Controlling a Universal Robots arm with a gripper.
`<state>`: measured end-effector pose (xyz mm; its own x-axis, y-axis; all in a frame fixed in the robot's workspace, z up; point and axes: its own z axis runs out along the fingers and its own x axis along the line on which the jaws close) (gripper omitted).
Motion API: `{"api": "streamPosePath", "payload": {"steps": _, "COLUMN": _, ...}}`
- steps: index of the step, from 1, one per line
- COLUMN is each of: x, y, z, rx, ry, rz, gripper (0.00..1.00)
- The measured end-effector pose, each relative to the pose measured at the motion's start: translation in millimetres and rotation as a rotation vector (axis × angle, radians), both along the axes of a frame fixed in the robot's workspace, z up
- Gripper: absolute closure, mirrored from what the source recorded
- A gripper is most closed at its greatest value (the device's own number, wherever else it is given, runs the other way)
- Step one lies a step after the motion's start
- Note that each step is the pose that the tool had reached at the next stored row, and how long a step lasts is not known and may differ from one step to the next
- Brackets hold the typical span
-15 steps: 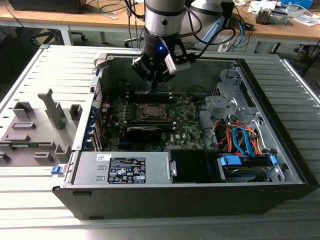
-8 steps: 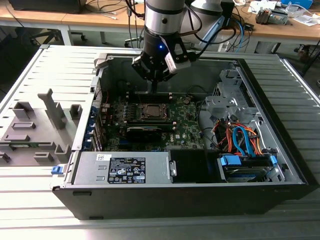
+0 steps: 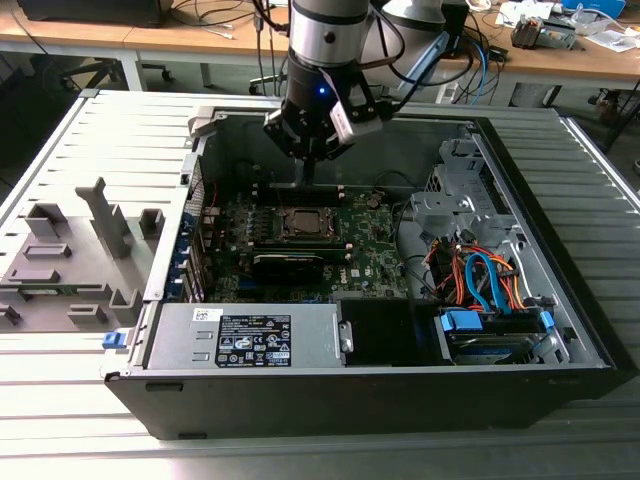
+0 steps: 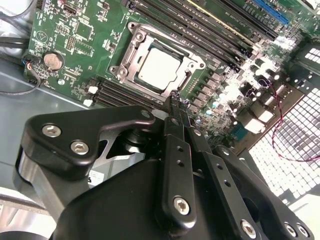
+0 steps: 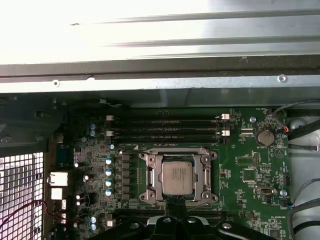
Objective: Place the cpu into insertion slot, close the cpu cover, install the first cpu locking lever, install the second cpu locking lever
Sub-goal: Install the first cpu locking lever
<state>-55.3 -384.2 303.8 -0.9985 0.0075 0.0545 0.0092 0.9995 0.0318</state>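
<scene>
The cpu (image 5: pixel 178 178) lies flat in its socket on the green motherboard, its dull silver top facing up, also seen as cpu (image 4: pixel 159 67). The cpu cover (image 5: pixel 150 178), a silvery frame, lies down around it, with the cpu showing through its window. In the exterior view the socket (image 3: pixel 303 222) sits mid-board inside the open computer case. My gripper (image 4: pixel 176 97) hangs just above the socket's edge, its black fingers pressed together with nothing between them. The gripper (image 3: pixel 307 172) hovers a little behind the socket in the exterior view.
Black memory slots (image 5: pixel 165 129) run beside the socket. A long black card (image 3: pixel 288 263) lies in front of it. A power supply (image 3: pixel 245 340) fills the case's front. Drive cage and coloured cables (image 3: pixel 480 280) stand at the exterior view's right. A grey fixture (image 3: pixel 70 250) sits outside, left.
</scene>
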Motion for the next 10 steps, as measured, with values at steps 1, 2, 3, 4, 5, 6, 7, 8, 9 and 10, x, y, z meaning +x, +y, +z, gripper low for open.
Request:
{"api": "streamPosePath", "payload": {"steps": 1, "x": 0.0, "y": 0.0, "z": 0.6, "rx": 0.0, "ry": 0.0, "rz": 0.0, "gripper": 0.89}}
{"api": "streamPosePath", "payload": {"steps": 2, "x": 0.0, "y": 0.0, "z": 1.1, "rx": -0.0001, "ry": 0.0, "rz": 0.0, "gripper": 0.89}}
{"api": "streamPosePath", "payload": {"steps": 3, "x": 0.0, "y": 0.0, "z": 1.6, "rx": -0.0001, "ry": 0.0, "rz": 0.0, "gripper": 0.89}}
{"api": "streamPosePath", "payload": {"steps": 4, "x": 0.0, "y": 0.0, "z": 2.3, "rx": -0.0001, "ry": 0.0, "rz": 0.0, "gripper": 0.89}}
{"api": "streamPosePath", "payload": {"steps": 5, "x": 0.0, "y": 0.0, "z": 3.8, "rx": -0.0001, "ry": 0.0, "rz": 0.0, "gripper": 0.89}}
{"api": "streamPosePath", "payload": {"steps": 6, "x": 0.0, "y": 0.0, "z": 4.1, "rx": 0.0002, "ry": -0.0001, "rz": 0.0, "gripper": 0.89}}
{"api": "streamPosePath", "payload": {"steps": 7, "x": 0.0, "y": 0.0, "z": 4.1, "rx": 0.0002, "ry": -0.0002, "rz": 0.0, "gripper": 0.89}}
{"api": "streamPosePath", "payload": {"steps": 8, "x": 0.0, "y": 0.0, "z": 4.4, "rx": 0.0, "ry": 0.0, "rz": 0.0, "gripper": 0.89}}
{"api": "streamPosePath", "payload": {"steps": 9, "x": 0.0, "y": 0.0, "z": 4.4, "rx": 0.0, "ry": 0.0, "rz": 0.0, "gripper": 0.89}}
{"api": "streamPosePath", "payload": {"steps": 10, "x": 0.0, "y": 0.0, "z": 4.4, "rx": -0.0001, "ry": 0.0, "rz": 0.0, "gripper": 0.89}}
